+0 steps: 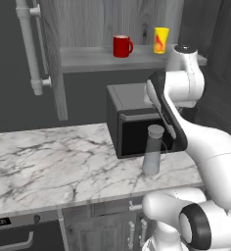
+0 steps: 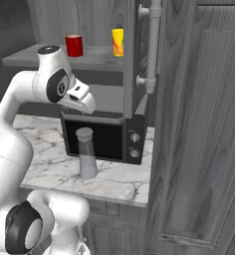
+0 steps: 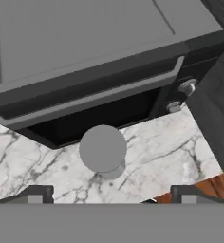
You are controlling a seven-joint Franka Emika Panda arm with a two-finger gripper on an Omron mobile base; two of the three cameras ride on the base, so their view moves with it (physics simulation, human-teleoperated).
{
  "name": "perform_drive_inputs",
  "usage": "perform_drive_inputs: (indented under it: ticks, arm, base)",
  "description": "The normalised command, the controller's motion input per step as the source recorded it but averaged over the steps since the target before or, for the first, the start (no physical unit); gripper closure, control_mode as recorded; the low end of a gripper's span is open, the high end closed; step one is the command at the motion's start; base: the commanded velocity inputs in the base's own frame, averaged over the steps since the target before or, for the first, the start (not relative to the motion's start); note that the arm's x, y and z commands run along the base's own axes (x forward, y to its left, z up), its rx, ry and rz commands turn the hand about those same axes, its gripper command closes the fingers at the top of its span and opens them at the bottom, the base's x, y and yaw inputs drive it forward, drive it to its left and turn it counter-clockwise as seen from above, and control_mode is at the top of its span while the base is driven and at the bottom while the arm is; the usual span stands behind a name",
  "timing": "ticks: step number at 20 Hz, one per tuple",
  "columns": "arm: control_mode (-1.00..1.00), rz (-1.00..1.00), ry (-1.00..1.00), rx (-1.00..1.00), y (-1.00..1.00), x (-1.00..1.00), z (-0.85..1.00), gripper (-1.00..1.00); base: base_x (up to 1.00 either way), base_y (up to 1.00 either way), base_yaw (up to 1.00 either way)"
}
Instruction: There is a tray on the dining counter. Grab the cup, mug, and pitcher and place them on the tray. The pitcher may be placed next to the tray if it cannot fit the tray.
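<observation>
The pale grey pitcher (image 1: 152,152) (image 2: 86,154) stands upright on a marble worktop, just in front of a black microwave. In the hand view I look straight down on its round lid (image 3: 103,148). My gripper (image 3: 111,198) hangs above it, open, its two dark fingertips wide apart with nothing between them. The red mug (image 1: 122,46) (image 2: 73,45) and the yellow cup (image 1: 160,40) (image 2: 118,42) stand side by side on a grey shelf above, the cup to the right. The tray and the dining counter are out of view.
The microwave (image 1: 129,122) (image 2: 104,139) sits close behind the pitcher. The marble worktop (image 1: 49,162) stretches to the left. A tall wooden cabinet (image 2: 204,124) walls off the right side. The shelf (image 1: 88,59) sits under wood panelling, with a white pipe (image 1: 29,49) to its left.
</observation>
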Motion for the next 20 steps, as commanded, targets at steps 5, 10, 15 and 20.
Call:
perform_drive_inputs:
  ticks: [5, 10, 15, 20]
  arm:
    - [-1.00, -0.44, 0.00, 0.03, 0.00, -0.06, 0.14, -1.00]
    - [-1.00, -0.42, -0.04, 0.05, 0.00, -0.27, 0.20, -1.00]
    - [-1.00, -0.23, -0.09, 0.15, -0.01, -0.40, 0.29, -1.00]
    - [-1.00, -0.11, -0.13, 0.21, 0.00, -0.23, 0.24, -1.00]
  base:
    - [0.00, 0.00, 0.00]
    - [0.00, 0.00, 0.00]
    - [0.00, 0.00, 0.00]
    - [0.00, 0.00, 0.00]
